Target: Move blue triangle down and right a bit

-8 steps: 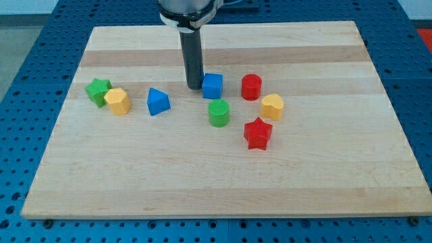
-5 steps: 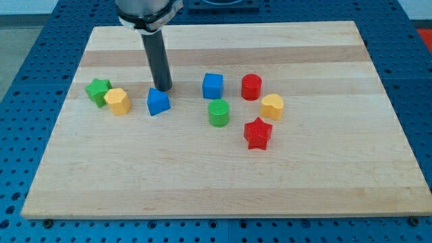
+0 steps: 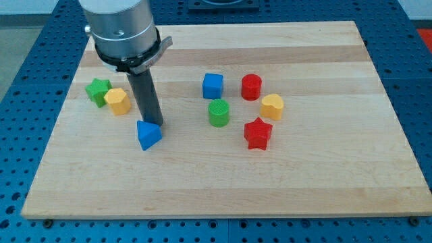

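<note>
The blue triangle (image 3: 148, 135) lies on the wooden board (image 3: 223, 182), left of the middle. My tip (image 3: 153, 125) touches the triangle's upper right edge, just above it. The rod rises from there to the arm's grey body at the view's top left. The triangle's upper corner is fully in view.
A green star (image 3: 98, 90) and a yellow hexagon (image 3: 118, 101) sit at the left, close to the rod. A blue cube (image 3: 212, 86), green cylinder (image 3: 219, 113), red cylinder (image 3: 251, 87), yellow heart (image 3: 272, 106) and red star (image 3: 258, 133) stand to the right.
My tip has moved left from beside the blue cube to the blue triangle, then downward. The triangle has slid down and slightly left and turned.
</note>
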{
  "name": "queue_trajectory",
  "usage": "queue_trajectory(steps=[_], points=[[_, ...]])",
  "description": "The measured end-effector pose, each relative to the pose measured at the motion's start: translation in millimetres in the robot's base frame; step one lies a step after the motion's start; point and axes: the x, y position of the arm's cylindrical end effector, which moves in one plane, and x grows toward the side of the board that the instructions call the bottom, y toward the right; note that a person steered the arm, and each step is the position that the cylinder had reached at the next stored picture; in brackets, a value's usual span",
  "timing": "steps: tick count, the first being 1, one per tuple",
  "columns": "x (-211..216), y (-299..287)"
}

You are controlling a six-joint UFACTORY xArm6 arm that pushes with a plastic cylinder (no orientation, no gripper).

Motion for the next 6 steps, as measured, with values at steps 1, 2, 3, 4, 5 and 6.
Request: queue_trajectory(steps=[1, 2, 3, 4, 5, 6], points=[[0, -19], [0, -46], [12, -64], [31, -66], [33, -65], [33, -57]])
